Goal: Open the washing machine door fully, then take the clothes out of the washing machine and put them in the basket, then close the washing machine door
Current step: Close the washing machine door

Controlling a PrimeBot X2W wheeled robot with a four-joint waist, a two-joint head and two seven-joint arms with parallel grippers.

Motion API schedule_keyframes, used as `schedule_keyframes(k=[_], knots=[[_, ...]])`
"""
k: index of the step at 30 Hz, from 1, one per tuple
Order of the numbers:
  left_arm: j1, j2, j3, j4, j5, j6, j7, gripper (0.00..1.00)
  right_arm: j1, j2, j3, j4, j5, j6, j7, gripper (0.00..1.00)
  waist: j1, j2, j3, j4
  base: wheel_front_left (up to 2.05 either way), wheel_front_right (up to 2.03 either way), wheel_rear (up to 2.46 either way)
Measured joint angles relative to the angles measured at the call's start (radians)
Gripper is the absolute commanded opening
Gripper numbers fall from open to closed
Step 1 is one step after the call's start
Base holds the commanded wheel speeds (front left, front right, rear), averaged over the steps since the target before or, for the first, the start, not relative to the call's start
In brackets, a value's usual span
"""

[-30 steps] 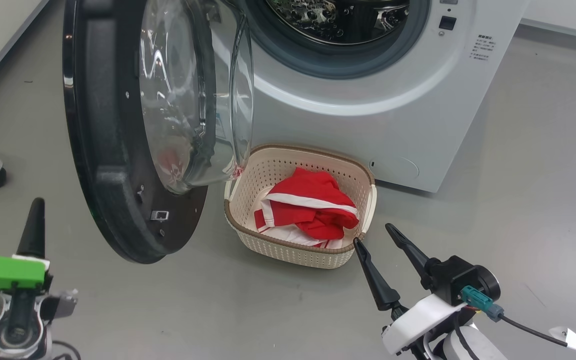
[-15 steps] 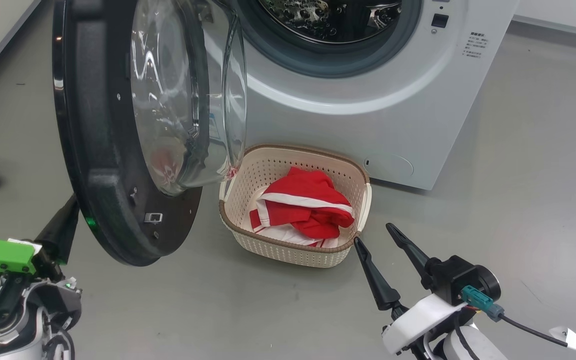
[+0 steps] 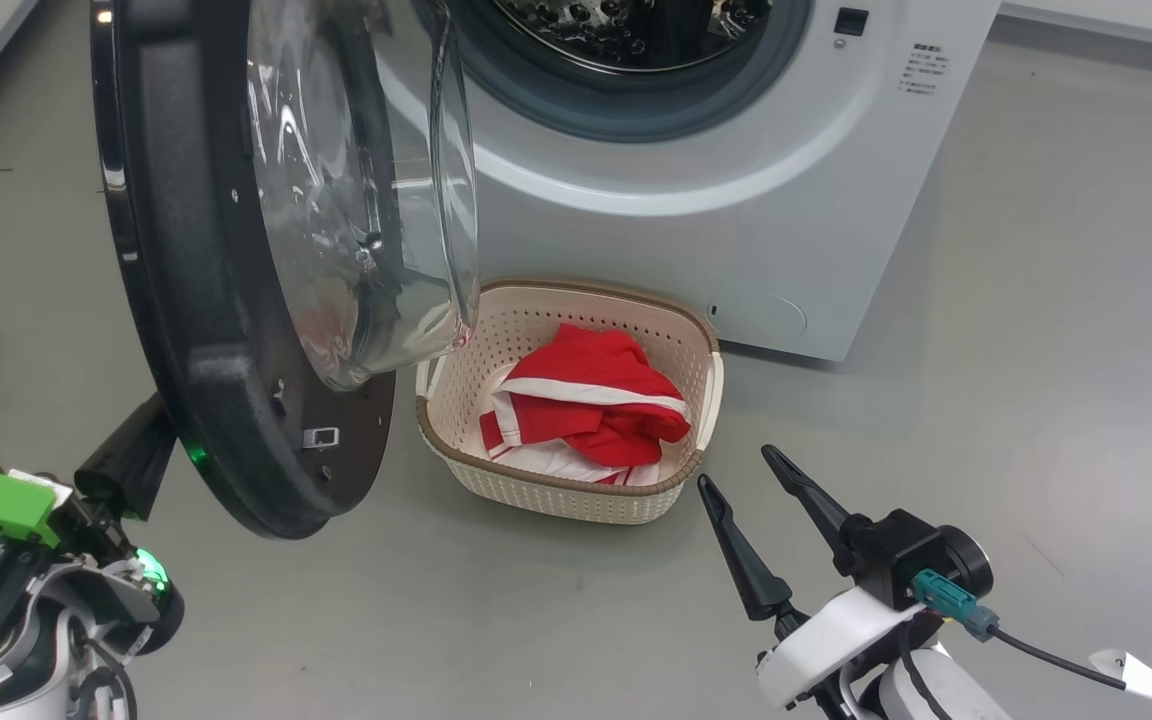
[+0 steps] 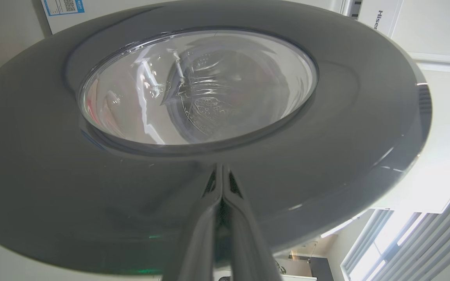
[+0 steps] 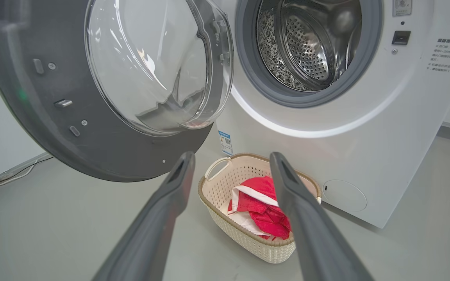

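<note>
The red and white clothes (image 3: pixel 586 410) are seen lying in the basket (image 3: pixel 576 500), which is set on the floor (image 3: pixel 1036 350) just in front of the washing machine (image 3: pixel 786 200). The part of the drum (image 5: pixel 307 47) that can be seen is bare, so only the closing is thought to be left. The washing machine door (image 3: pixel 186 300) is swung wide open, beside the basket and higher up. The left pincer (image 4: pixel 221 183) is pressed together with nothing held in it, and its tips seem to be laid against the shiny outer rim of the door, not on the glass bowl (image 3: pixel 356 200). The right pincer (image 3: pixel 736 467) is spread wide, with nothing in it, and is seen low near the basket. The door is judged to be big, hard and a bit heavy, but made to swing. The rim is likely to be slippery and the glass could be cracked, so a slow push is best given on the black rim, at the edge far from the machine.
</note>
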Motion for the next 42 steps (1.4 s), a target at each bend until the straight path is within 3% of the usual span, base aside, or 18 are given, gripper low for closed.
schedule_keyframes(k=[13, 27, 42], knots=[[0.05, -0.006, -0.035, -0.056, -0.042, 0.009, 0.054, 0.0, -0.028, 0.0, -0.004, 0.0, -0.011, -0.006, 0.0, 1.0, 0.0, 0.0, 0.034, -0.089, 0.0, 0.0, 0.0], [0.065, -0.012, -0.069, -0.098, -0.086, 0.01, 0.054, 0.0, -0.05, 0.0, -0.039, -0.013, -0.017, -0.03, -0.001, 1.0, 0.0, 0.0, 0.081, -0.249, 0.0, 0.0, 0.0], [0.01, -0.015, -0.068, -0.092, -0.099, 0.011, -0.069, 0.0, -0.051, 0.004, -0.046, -0.036, -0.005, -0.036, -0.001, 1.0, 0.0, 0.0, 0.137, -0.444, 0.0, 0.0, 0.0]])
